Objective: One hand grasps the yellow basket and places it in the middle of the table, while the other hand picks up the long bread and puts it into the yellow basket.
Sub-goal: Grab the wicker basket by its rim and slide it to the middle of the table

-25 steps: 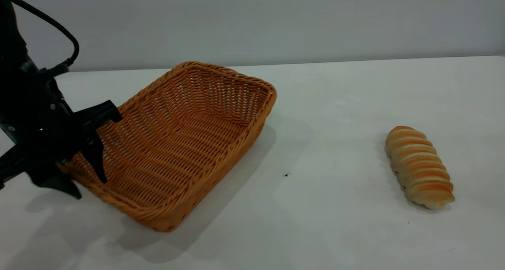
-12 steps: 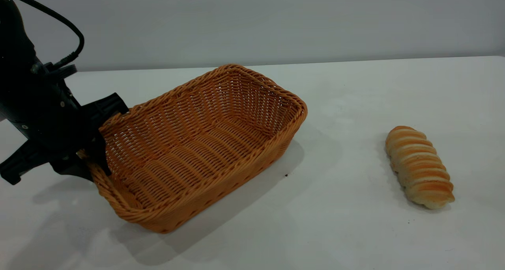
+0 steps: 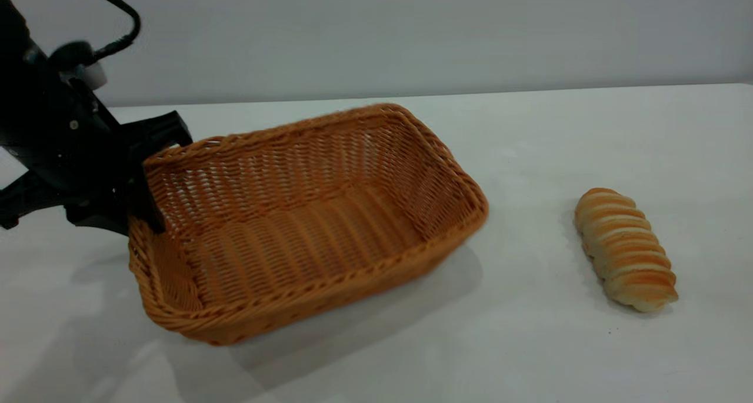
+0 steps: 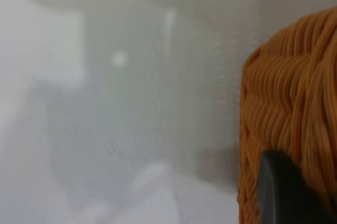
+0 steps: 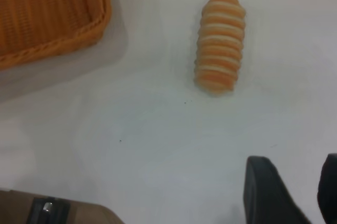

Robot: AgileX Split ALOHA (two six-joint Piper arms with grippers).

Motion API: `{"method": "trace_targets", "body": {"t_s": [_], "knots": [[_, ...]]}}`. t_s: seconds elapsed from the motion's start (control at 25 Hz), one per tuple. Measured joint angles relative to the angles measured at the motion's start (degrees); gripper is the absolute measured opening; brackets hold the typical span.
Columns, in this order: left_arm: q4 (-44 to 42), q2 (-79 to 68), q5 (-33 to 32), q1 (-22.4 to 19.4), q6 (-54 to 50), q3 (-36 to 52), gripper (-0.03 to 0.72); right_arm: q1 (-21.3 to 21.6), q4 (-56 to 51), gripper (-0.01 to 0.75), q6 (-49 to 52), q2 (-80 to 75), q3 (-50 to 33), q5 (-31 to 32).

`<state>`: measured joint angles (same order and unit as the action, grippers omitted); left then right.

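The yellow basket (image 3: 276, 133) is a large orange-tan wicker tray on the left half of the white table (image 3: 529, 126). My left gripper (image 3: 141, 185) is shut on the basket's left rim, and the basket tilts slightly with that end raised. The left wrist view shows the weave (image 4: 289, 103) close up with one dark finger (image 4: 279, 192) against it. The long bread (image 3: 625, 247) lies on the table at the right, apart from the basket. In the right wrist view my right gripper (image 5: 295, 162) is open and empty, above the table short of the bread (image 5: 220, 44). A corner of the basket (image 5: 47, 13) shows there too.
A grey wall runs behind the table's far edge. White tabletop lies between basket and bread. A brown object with a dark strap (image 5: 52, 209) shows at the edge of the right wrist view.
The left gripper has moved right and up with the basket's rim in it. The basket has swung and slid toward the table's middle. The bread has not moved.
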<state>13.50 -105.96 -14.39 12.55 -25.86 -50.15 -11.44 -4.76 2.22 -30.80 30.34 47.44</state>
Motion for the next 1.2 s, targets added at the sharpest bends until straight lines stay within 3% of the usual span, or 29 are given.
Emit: {"method": "trace_targets", "body": {"t_s": [0.44,0.68,1.04,1.2], "knots": [[18.4,-2.3,-5.7,1.5,30.4,-6.6,0.136,0.0,-0.1,0.288,0.0,0.0,-0.5,0.0],[20.8,-7.0,-7.1,1.5,34.9,-8.1,0.135,0.0,-0.1,0.288,-0.1,0.0,-0.5,0.0],[21.4,-8.7,-3.0,1.5,39.6,-8.1,0.138,0.0,0.0,0.288,-0.1,0.0,-0.5,0.0],[21.4,-8.7,-1.8,1.5,39.8,-8.2,0.29,0.0,0.0,0.288,-0.6,0.0,-0.5,0.0]]}}
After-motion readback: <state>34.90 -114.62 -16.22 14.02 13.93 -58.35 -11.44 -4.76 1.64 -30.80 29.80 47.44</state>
